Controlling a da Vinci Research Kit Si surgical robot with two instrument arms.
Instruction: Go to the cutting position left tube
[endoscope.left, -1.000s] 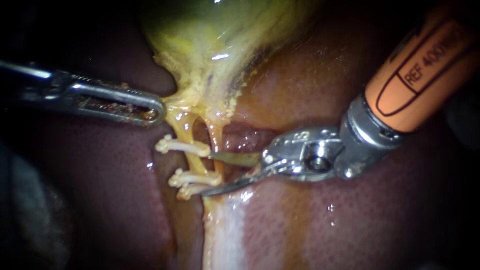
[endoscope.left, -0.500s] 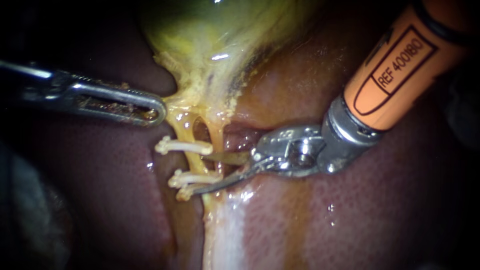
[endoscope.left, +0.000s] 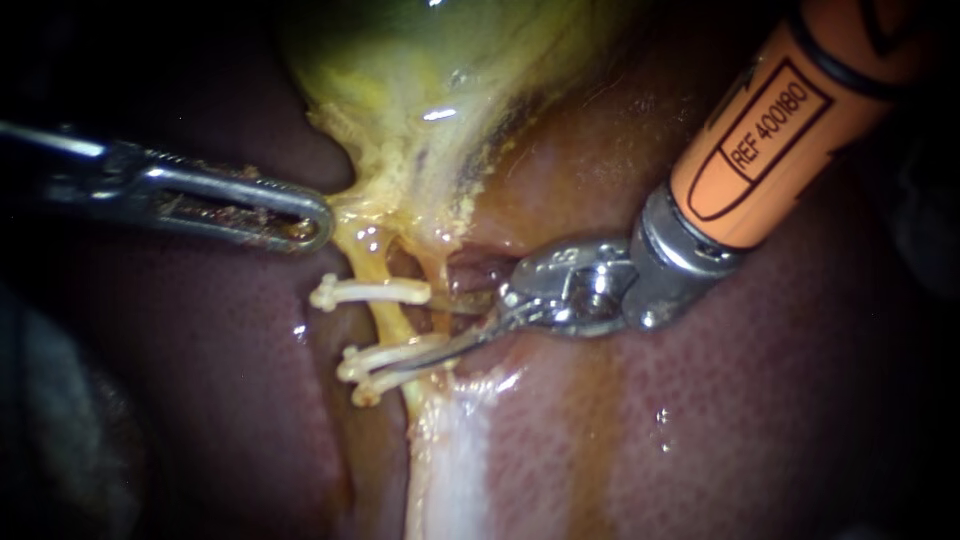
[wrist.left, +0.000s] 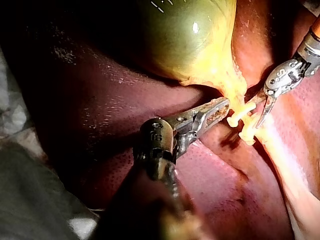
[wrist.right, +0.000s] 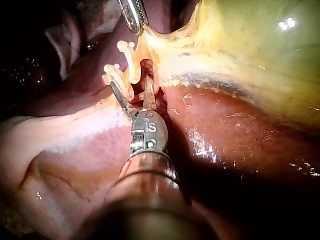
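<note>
The left tube (endoscope.left: 383, 300) runs down from the gallbladder's yellow neck (endoscope.left: 400, 190) and carries one white clip (endoscope.left: 368, 292) above and two clips (endoscope.left: 385, 362) below. My right instrument (endoscope.left: 410, 335), on an orange shaft, has its blades open astride this tube between the clips. Its lower blade lies across the lower clips; its upper blade reaches into the gap beside the right tube (endoscope.left: 437, 272). The right wrist view shows the tube (wrist.right: 134, 75) between the blades (wrist.right: 135, 95). My left instrument (endoscope.left: 305, 225) is shut on the gallbladder's neck edge (wrist.left: 227, 95), holding it to the left.
Dark red liver (endoscope.left: 700, 420) surrounds the site, with a pale band of tissue (endoscope.left: 450, 450) running down below the clips. The green gallbladder body (wrist.left: 185, 35) lies above. A grey cloth (wrist.left: 30, 200) shows beside the liver in the left wrist view.
My right instrument has moved left toward the tubes; its open blades now straddle the left tube and the lower blade overlaps the lower clips. The left instrument has held still.
</note>
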